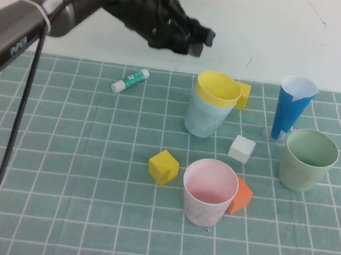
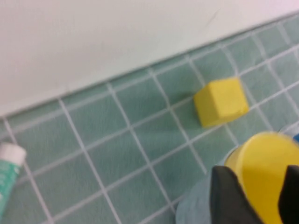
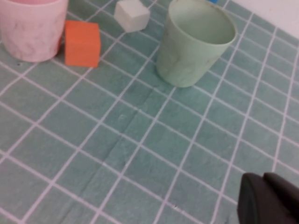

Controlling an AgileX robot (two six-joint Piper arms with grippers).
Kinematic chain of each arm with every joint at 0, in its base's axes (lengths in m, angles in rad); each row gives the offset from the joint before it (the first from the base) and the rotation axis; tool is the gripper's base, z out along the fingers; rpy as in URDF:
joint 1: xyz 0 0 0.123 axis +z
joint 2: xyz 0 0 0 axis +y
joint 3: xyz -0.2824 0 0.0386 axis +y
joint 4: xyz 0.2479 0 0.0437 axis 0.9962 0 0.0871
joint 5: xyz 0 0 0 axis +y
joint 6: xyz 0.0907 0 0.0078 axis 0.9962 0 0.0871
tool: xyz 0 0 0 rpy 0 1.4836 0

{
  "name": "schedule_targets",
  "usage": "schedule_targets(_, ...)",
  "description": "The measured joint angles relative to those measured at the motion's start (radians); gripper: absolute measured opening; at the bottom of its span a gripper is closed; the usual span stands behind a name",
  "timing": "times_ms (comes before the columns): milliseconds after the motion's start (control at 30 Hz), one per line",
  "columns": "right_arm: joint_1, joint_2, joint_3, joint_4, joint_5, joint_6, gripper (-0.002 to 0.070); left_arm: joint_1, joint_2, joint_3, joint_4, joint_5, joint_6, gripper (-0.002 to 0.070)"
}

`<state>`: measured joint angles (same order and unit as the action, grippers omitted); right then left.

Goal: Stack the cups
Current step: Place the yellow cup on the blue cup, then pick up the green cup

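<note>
The yellow cup (image 1: pixel 217 88) is sitting nested inside the light blue cup (image 1: pixel 207 114) near the middle of the far side of the green checked mat (image 1: pixel 71 170), its rim standing slightly proud and tilted, so one stacking step looks done. The pale sage green cup (image 1: pixel 309 160) is standing upright on its own to the right, and the whitish cup with the pink inside (image 1: pixel 209 191) is standing alone nearer the robot, both still waiting to be stacked.

The left gripper (image 1: pixel 194 43) is hovering above and behind the nested pair. In the left wrist view its dark fingertips (image 2: pixel 231 196) are standing apart on either side of the yellow rim without touching it: the jaws are partly open, closing and holding nothing. The right gripper (image 3: pixel 268 198) is showing only as a dark tip in its own wrist view, closed and empty, well above the mat near the green cup, apparently parked.

Small cubes are lying between the cups: a yellow cube (image 1: pixel 163 166) and an orange cube (image 1: pixel 241 197) beside the pink-lined cup, the orange one partly hidden behind it; a white cube (image 1: pixel 241 148) between the cups; another yellow cube (image 2: pixel 220 101) half hidden behind the stack. A blue paper cone (image 1: pixel 292 107) is standing behind the green cup, and a glue stick (image 1: pixel 130 80) is lying to the left.
</note>
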<state>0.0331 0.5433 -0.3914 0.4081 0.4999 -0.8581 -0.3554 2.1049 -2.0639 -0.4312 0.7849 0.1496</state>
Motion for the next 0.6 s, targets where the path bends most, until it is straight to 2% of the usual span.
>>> schedule_targets(133, 0.0, 0.0, -0.039, 0.012, 0.066, -0.017, -0.0002, 0.0, -0.043, -0.056, 0.082, 0.029, -0.008, 0.0092)
schedule_targets(233, 0.0, 0.0, -0.092, 0.017, 0.096, -0.023, -0.0002, 0.0, -0.11, -0.064, 0.207, 0.043, -0.032, 0.0029)
schedule_targets(433, 0.0, 0.112, -0.223, 0.019, 0.255, -0.027, -0.0002, 0.002, -0.267, -0.068, 0.492, 0.056, -0.122, 0.0004)
schedule_targets(600, 0.0, 0.302, -0.329, 0.019, 0.346, -0.028, -0.0002, 0.001, -0.379, -0.07, 0.528, 0.091, -0.132, 0.0002)
